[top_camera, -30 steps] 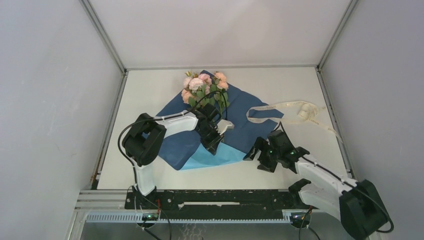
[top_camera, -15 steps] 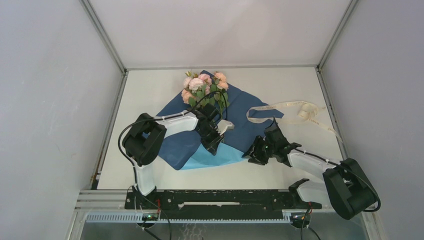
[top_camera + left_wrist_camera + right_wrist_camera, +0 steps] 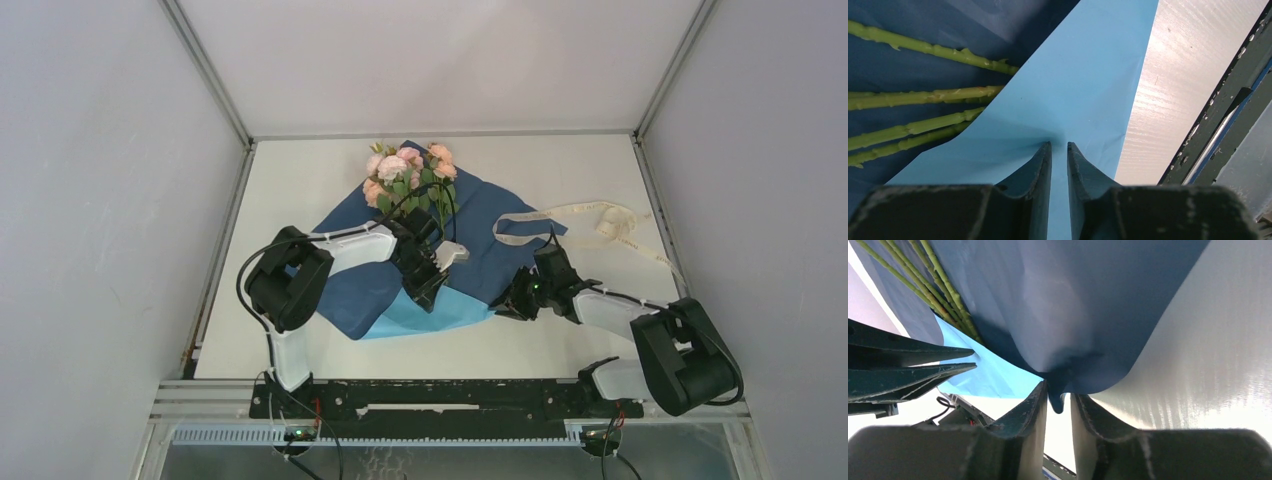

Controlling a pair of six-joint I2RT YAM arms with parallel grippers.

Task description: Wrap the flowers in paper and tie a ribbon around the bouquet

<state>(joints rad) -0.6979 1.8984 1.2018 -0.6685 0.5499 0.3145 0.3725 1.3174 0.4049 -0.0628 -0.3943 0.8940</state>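
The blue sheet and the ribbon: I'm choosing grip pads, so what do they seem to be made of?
The paper: a thin matte sheet, probably paper, darker blue on one face and lighter on the other. It puckers and holds creases. The ribbon: a cream strip lying in limp loops, likely woven fabric, though the weave is too small to tell.

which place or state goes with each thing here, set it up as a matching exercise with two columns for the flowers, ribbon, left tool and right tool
1 flowers
2 ribbon
3 left tool
4 right tool

a astride the dark-blue corner of the paper
b lying loose on the right side of the table
c resting on the light-blue flap
d blooms at the paper's far end

Pairs: 1-d, 2-b, 3-c, 4-a
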